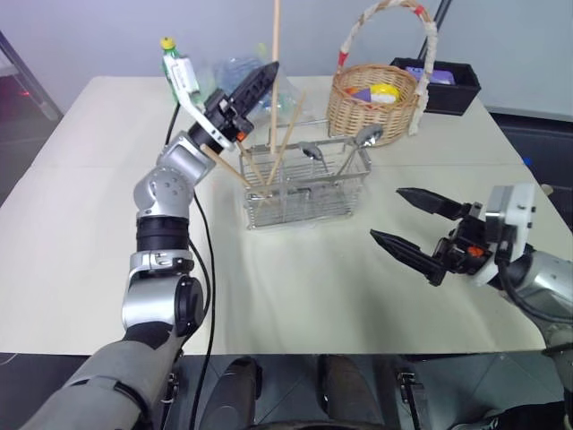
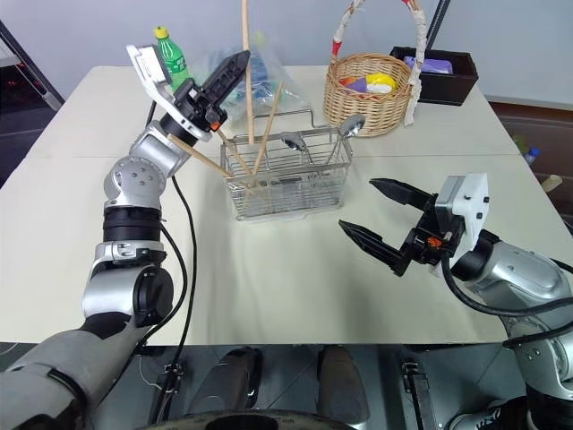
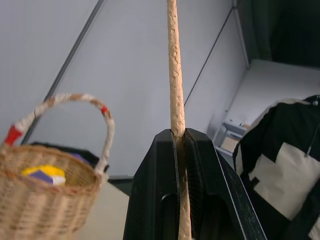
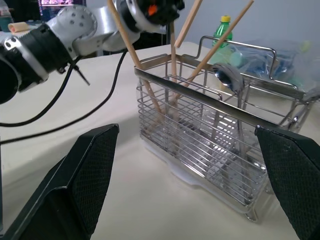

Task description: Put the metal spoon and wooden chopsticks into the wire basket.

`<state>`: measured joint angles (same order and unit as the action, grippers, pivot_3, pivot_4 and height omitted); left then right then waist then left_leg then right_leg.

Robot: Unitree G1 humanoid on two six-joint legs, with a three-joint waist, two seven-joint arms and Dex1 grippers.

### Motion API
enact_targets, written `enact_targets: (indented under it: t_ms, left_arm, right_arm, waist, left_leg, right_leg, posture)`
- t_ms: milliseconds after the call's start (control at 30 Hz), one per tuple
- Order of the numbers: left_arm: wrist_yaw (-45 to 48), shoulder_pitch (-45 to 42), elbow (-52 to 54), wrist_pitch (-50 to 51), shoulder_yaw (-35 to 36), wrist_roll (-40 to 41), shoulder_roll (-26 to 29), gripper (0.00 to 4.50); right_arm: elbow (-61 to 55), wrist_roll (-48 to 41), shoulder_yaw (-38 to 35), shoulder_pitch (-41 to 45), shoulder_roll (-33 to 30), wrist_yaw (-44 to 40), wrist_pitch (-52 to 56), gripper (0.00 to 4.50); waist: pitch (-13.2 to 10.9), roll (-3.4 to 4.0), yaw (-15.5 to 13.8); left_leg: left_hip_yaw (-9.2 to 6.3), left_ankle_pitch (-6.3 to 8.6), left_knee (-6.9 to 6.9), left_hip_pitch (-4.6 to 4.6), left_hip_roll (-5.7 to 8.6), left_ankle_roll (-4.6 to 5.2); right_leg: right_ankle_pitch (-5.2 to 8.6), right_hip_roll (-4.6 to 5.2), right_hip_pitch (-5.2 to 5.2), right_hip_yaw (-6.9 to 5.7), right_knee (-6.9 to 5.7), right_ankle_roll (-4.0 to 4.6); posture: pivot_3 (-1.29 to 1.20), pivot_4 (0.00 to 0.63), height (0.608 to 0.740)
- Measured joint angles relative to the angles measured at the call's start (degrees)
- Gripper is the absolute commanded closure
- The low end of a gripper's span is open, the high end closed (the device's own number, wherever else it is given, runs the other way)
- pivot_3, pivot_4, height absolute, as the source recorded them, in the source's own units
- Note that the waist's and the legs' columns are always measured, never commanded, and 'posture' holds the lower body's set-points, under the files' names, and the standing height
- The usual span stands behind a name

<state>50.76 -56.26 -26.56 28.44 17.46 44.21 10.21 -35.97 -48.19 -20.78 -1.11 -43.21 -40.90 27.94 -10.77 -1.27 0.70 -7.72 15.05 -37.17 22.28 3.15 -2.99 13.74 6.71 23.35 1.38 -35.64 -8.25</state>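
The wire basket stands mid-table with two metal spoons upright in it and a few wooden chopsticks leaning in its left end. My left gripper hovers over that end, shut on one more chopstick held upright. That stick's lower end is still just above the basket. In the left wrist view the stick is pinched between the fingers. My right gripper stays open and empty to the right of the basket, above the table.
A round wicker basket with an arched handle sits behind the wire basket, with a black box to its right. A green bottle and a clear plastic bag are at the back left. The table's front edge is near.
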Motion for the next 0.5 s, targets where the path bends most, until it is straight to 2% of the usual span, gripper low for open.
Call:
enact_targets:
  t_ms: [500]
  left_arm:
    - [0.4, 2.5, 1.9, -2.7, -2.0, -3.1, 1.1, 4.46]
  right_arm:
    - [0.0, 0.9, 0.2, 0.9, 1.2, 1.8, -0.2, 0.0]
  waist:
    - [0.0, 0.01, 0.0]
  left_leg:
    - [0.0, 0.0, 0.0, 0.0, 0.0, 0.0]
  right_leg:
    - [0.0, 0.0, 0.0, 0.0, 0.01, 0.0]
  posture:
    - [0.0, 0.15, 0.74]
